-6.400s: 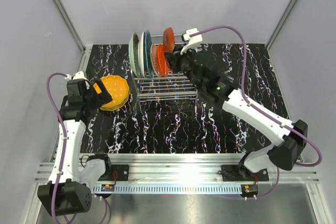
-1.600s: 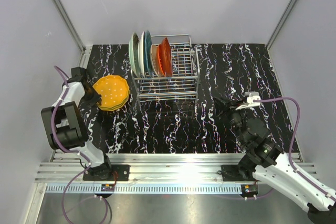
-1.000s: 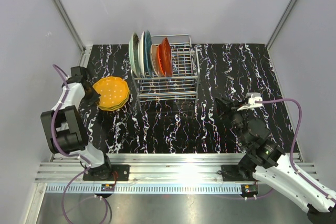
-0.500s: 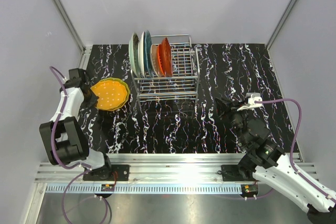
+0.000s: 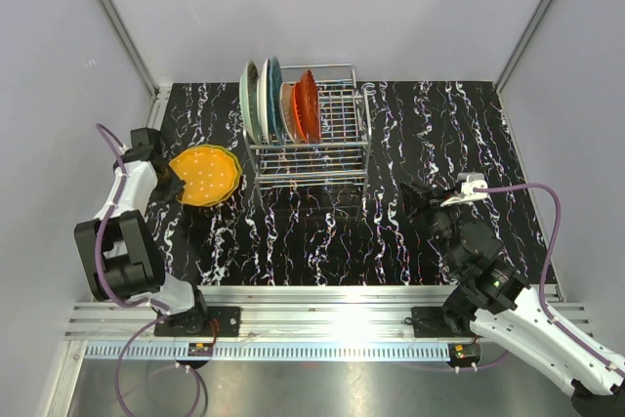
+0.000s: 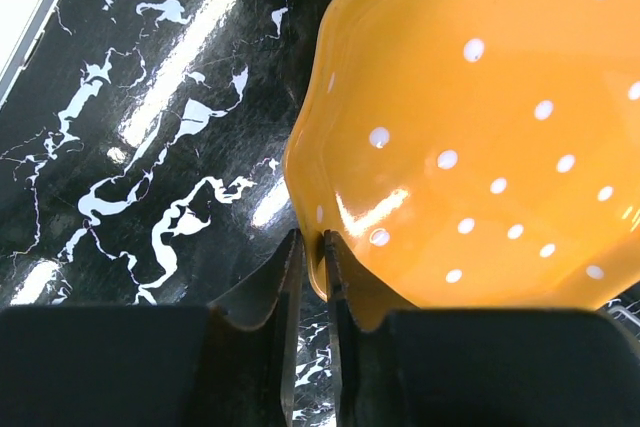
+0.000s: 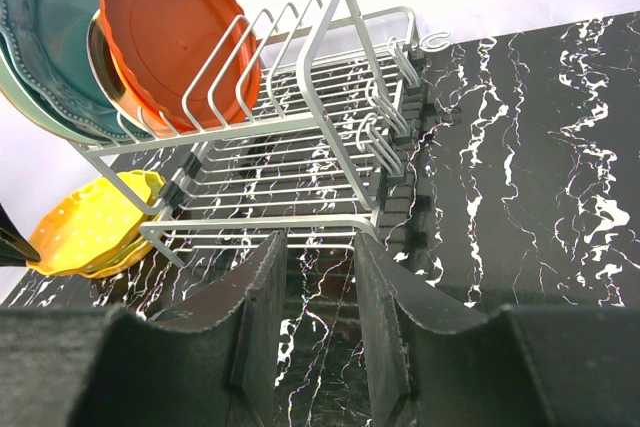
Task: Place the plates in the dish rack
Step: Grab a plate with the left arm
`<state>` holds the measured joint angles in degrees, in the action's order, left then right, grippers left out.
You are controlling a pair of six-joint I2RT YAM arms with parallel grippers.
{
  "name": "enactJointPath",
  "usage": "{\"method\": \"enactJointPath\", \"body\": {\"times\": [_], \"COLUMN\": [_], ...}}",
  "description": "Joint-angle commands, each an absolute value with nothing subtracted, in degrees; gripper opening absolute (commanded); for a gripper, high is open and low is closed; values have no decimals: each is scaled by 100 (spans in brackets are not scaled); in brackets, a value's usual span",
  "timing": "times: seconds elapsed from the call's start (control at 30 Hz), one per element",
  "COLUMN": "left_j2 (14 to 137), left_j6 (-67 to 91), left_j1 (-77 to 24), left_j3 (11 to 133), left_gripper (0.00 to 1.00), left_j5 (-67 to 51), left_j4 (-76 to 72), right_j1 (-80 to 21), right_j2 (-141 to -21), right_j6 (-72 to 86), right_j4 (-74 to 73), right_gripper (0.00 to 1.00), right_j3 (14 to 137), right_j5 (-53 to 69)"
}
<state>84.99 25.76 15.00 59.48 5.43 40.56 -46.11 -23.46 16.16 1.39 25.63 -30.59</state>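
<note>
My left gripper [image 5: 169, 179] [image 6: 312, 265] is shut on the near rim of an orange plate with white dots [image 5: 206, 174] [image 6: 480, 127]. That plate is tilted up on its gripped side, left of the dish rack [image 5: 322, 134] [image 7: 300, 127], and a yellow-green plate [image 5: 232, 159] lies under it on the table. Mint green [image 5: 250, 100], teal [image 5: 272, 93], cream [image 5: 287, 104] and red-orange [image 5: 308, 104] [image 7: 170, 27] plates stand on edge in the rack's left slots. My right gripper [image 5: 408, 200] [image 7: 318, 247] hangs open and empty, front right of the rack.
The rack's right slots [image 5: 344, 114] hold nothing. The black marbled tabletop [image 5: 322, 231] runs between the arms, with a metal frame edge [image 5: 156, 104] close behind the left gripper. White walls enclose the table on three sides.
The left gripper has pinched the orange plate's rim and tipped that side up off the stack. The right arm has moved away from the rack.
</note>
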Motion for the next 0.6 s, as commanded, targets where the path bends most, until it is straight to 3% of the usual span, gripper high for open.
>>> {"method": "enactJointPath", "body": {"times": [0.0, 0.2, 0.4, 0.57], "left_j2": [8613, 8701, 8710, 8631], "left_j6": [2496, 2479, 2470, 2487], "left_j1": [1494, 1503, 1503, 1503], "left_j3": [5915, 5933, 5915, 5845], "left_gripper": [18, 20, 33, 35], "left_j5": [589, 562, 554, 554], "left_j4": [4105, 4104, 4104, 4061], "right_j1": [-4588, -4588, -4588, -4588], "right_j2": [-2329, -2347, -2338, -2320], "right_j6": [1644, 1644, 1644, 1652], "right_j4": [281, 290, 290, 299], "right_gripper": [40, 40, 40, 40], "right_j3": [2558, 2558, 2558, 2549], "right_j5": [-3199, -3208, -3208, -3217]}}
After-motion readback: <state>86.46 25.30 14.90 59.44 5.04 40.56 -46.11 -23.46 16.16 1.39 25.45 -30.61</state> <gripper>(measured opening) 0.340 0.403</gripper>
